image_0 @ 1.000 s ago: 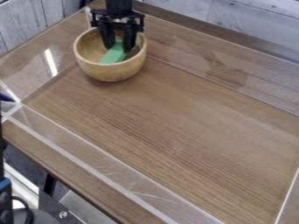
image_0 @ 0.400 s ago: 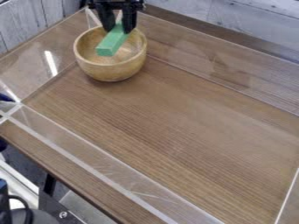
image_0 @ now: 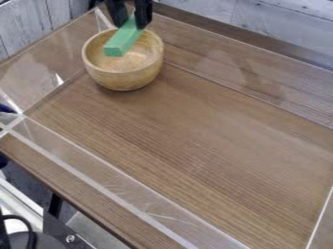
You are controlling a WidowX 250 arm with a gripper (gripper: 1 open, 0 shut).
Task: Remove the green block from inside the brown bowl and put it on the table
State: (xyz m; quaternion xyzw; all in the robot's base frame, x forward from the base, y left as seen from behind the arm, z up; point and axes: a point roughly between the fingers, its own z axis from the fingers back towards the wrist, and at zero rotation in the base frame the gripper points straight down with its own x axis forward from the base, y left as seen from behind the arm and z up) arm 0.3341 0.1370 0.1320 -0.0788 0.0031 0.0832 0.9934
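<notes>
While its lower end is hanging over the brown bowl (image_0: 124,74), the green block (image_0: 124,40), one plain bright bar, is tilting in the air, its upper end between the closed jaws of the black gripper (image_0: 127,17). Item: bowl, round, light tan, sitting on the table (image_0: 196,136), wood-grained, brown. Item: clear acrylic rim (image_0: 111,187), edging the tabletop.

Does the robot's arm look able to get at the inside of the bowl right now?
Probably not easily: the gripper is above the bowl but shut on the green block, so that would likely go in first. Nothing else seems in the way.
</notes>
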